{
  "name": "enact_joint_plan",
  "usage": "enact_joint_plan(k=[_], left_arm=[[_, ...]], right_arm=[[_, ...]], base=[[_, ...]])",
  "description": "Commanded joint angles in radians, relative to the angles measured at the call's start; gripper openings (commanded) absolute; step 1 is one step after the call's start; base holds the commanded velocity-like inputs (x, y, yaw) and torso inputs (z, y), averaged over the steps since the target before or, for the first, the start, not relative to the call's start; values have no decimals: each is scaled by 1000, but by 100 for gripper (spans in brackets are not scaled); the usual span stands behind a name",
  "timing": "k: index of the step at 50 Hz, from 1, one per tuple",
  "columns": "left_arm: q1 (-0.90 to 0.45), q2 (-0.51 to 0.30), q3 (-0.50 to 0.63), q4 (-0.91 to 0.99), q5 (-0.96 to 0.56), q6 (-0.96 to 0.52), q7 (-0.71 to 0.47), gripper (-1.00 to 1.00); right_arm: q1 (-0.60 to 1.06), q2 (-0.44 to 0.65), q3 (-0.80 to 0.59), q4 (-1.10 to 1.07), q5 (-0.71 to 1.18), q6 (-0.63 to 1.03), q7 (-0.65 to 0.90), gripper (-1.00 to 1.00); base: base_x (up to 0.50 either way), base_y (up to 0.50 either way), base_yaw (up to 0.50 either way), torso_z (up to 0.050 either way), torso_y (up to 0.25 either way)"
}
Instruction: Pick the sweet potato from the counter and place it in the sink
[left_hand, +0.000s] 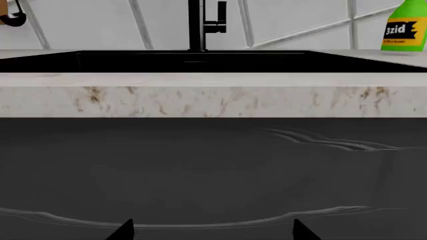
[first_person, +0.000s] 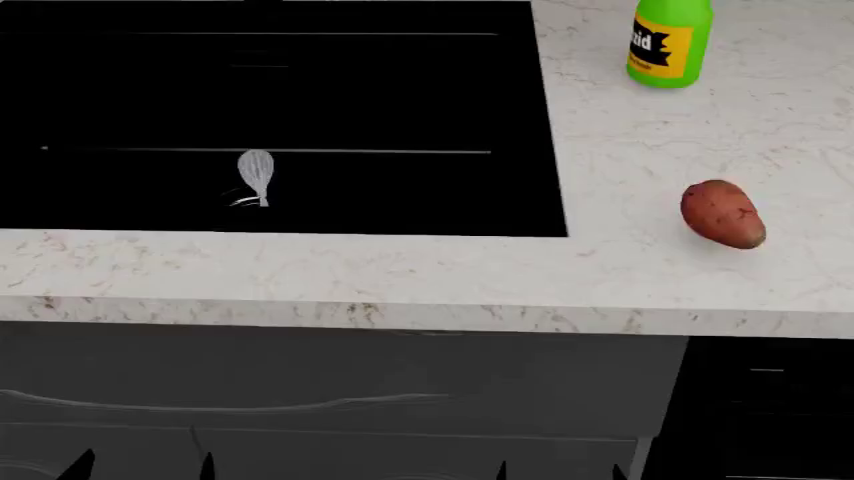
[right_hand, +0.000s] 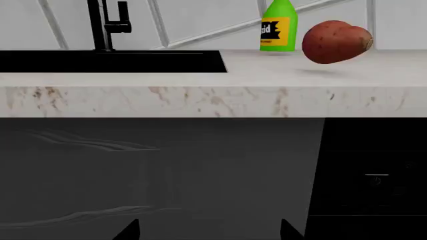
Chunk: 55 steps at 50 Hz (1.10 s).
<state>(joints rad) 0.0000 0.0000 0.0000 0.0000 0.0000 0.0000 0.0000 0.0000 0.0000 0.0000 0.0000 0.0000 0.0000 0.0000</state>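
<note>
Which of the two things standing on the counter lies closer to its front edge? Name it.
The sweet potato: reddish-brown, near the front edge. The green bottle stands farther back.

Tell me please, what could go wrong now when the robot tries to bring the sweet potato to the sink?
1. The sweet potato is rounded, so a poor grip may roll it toward the counter front edge.
2. The green bottle stands behind it; a long reach could knock it over.
3. Both grippers sit below counter level, so rising arms might hit the edge.

Only the tips of each claw (left_hand: 212, 231) show; green bottle (left_hand: 404, 27) cropped.
</note>
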Motion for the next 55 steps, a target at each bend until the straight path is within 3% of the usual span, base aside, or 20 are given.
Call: enact_joint_plan(k=[1,25,41,55], left_arm=[[1,-13,15,3,-13,-1,-15,100],[-2,-67,70,-3,-98,-5,-72,100],[5,-112,94,134,-117,-42,-77,100],[-11,-149,98,255,-120,-166,-105,100]], right_arm=[[-2,14,-17,-5,14,3,17,100],[-3,67,-80,-11,63,-1,82,100],[-19,107,-121,-216,35,103,117,100],[-23,136,-102,-429,60,286,146,100]], base=[[0,0,0,0,0],[0,0,0,0,0],[0,0,0,0,0],[0,0,0,0,0]])
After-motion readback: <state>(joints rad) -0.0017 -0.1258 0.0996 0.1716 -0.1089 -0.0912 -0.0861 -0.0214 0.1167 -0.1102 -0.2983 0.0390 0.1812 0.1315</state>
